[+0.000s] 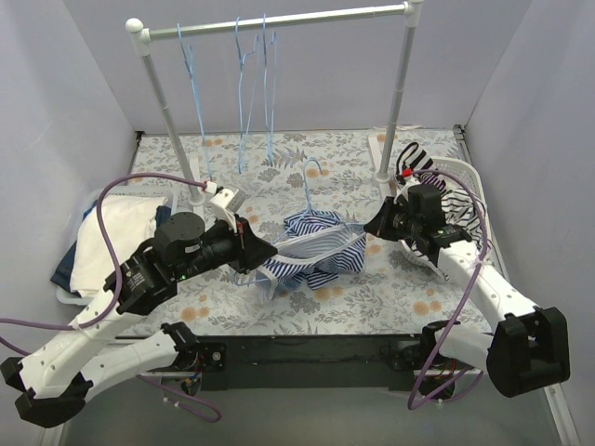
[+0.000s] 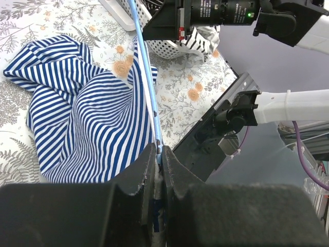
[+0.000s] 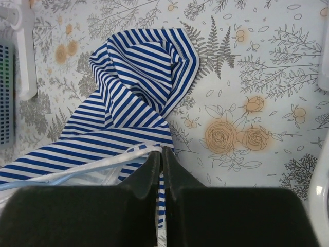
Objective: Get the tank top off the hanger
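The tank top (image 1: 311,243) is spread in a rumpled heap on the flowered table (image 1: 418,302), in the middle between the two arms, and the light blue hanger (image 2: 145,67) is seen running through it, its hook poking out of the fabric on the far side. The garment is judged not yet free of the hanger.

The left gripper (image 2: 159,154) is pressed together on the hanger's thin wire, at the end nearest that arm. The right gripper (image 3: 161,154) is pressed together as well, and a fold of striped fabric by the pale hem is pinched between its fingers. The cloth between the two grips is drawn out in a band, while the rest lies slack on the table.

The step in hand is judged to be the stripping itself: the hanger is anchored by one arm and the garment is drawn off by the other. For the next move, the two grips are to be carried apart, with the hanger held steady or lifted slightly so that the shoulder strap can be slid over the wire's end. Whether the far strap is hooked over the other shoulder cannot be told, so a snag there is to be watched for
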